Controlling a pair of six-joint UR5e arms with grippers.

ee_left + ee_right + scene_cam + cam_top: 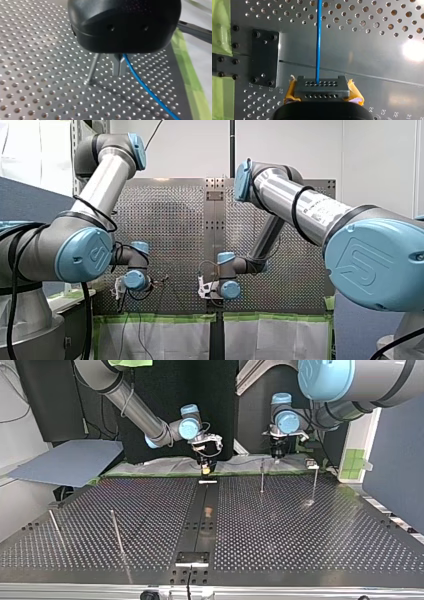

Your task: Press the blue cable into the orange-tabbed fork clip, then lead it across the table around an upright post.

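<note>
The blue cable (147, 87) comes out from between the metal fingers of my left gripper (119, 71), which is shut on it, and trails away low over the perforated table. A thin upright post (93, 68) stands just beside those fingers. In the top view my left gripper (276, 455) hangs at the far edge, close to this post (262, 476). My right gripper (322, 87), with yellow pads on its sides, is shut on the blue cable (318, 40), which runs straight ahead of it. A small orange-brown reflection shows on the dark middle strip.
More posts stand at the top view's right (315, 482) and left (116, 531), (55, 525). A black screwed plate (265, 57) lies beside my right gripper. Green tape (187, 75) marks the table's edge. A grey board (70, 462) lies off the table's left.
</note>
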